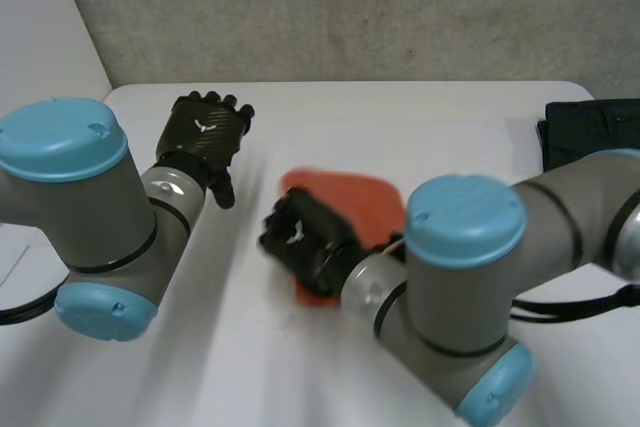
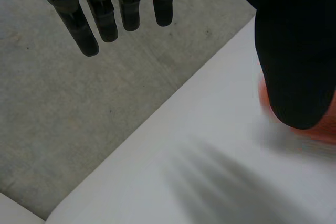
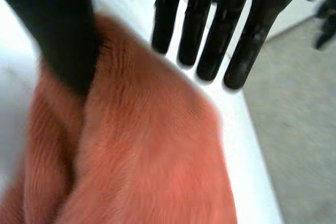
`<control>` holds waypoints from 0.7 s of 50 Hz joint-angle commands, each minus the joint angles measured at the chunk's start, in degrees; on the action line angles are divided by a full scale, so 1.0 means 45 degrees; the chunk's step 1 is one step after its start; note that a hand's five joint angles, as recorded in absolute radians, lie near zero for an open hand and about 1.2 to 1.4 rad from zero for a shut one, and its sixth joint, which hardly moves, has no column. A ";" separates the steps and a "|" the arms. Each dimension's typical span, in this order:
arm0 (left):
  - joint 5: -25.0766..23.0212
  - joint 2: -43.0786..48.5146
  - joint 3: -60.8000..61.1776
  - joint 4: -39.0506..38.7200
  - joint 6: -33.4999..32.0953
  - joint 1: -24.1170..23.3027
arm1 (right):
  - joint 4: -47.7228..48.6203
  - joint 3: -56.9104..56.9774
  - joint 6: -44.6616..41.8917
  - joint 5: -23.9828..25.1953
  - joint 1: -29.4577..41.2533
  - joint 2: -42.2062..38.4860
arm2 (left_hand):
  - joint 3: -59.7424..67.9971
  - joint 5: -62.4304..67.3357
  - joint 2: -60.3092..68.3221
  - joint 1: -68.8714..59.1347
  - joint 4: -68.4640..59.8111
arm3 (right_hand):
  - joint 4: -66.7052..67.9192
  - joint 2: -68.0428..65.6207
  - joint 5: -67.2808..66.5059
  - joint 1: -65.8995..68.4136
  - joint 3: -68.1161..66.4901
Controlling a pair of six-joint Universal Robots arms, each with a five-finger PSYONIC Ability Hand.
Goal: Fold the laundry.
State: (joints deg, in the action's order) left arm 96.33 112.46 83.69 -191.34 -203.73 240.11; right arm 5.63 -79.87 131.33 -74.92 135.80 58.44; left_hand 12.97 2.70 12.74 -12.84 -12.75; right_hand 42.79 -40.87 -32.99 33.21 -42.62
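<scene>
**Two black hands, one fuzzy orange cloth**

The white table (image 1: 420, 137) is the biggest thing here. It is smooth and flat, with round far corners. A rough grey wall (image 1: 350, 7) stands behind its far edge. Most of the table top is bare, so there is lots of room along the far edge and the near left side.

The left arm (image 1: 90, 207) and the right arm (image 1: 480, 277) are fat grey tubes with light-blue caps. They reach in from the left and right sides.

The orange cloth (image 1: 350, 197) is held up over the middle of the table. It is soft and fuzzy, and it is bunched up with a deep fold in it.

A dark folded cloth (image 1: 590, 132) sits at the right edge of the table, well apart from the orange one.

The right hand (image 1: 305, 242) holds the left side of the orange cloth. Its fingers (image 3: 210, 35) are straight and reach past the cloth's edge over the bare table. Its thumb is apart from them, above the cloth.

The left hand (image 1: 203, 132) is near the far left corner, well apart from the cloth. Its fingers are straight, its thumb is spread wide, and it holds nothing.
</scene>
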 commanded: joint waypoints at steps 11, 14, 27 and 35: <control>-0.0663 0.1764 -0.2679 0.0115 0.2557 -0.1675 | -0.1870 0.0520 0.8962 -0.0147 -0.4612 0.1899 | 0.0246 0.0308 0.0298 -0.0276 -0.0295 | -0.7286 0.6860 0.7332 -0.5158 0.7250; -0.0586 0.2506 -0.3070 0.1325 0.2773 -0.2067 | -0.2557 0.0834 0.8513 -0.0205 -0.4592 0.1137 | 0.0284 0.0346 0.0336 -0.0314 -0.0333 | -0.7286 0.6860 0.7332 -0.5158 0.7250; 0.0547 0.3055 -0.2017 0.2285 0.3222 -0.2322 | -0.3145 0.1713 0.7867 -0.0245 -0.3968 -0.0505 | 0.0396 0.0458 0.0448 -0.0426 -0.0445 | -0.7286 0.6860 0.7332 -0.5158 0.7250; 0.0606 0.3893 -0.2172 0.2733 0.3047 -0.2381 | -0.3184 0.1909 0.7633 -0.0342 -0.3889 -0.1540 | 0.0321 0.0383 0.0373 -0.0351 -0.0370 | -0.7286 0.6860 0.7332 -0.5158 0.7250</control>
State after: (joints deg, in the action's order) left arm 99.03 127.08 74.53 -180.57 -189.32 229.45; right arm -8.72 -71.82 166.41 -76.01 118.12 54.33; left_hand 12.97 2.71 12.74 -12.84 -12.77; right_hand 13.01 -12.21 -3.04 11.10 -11.79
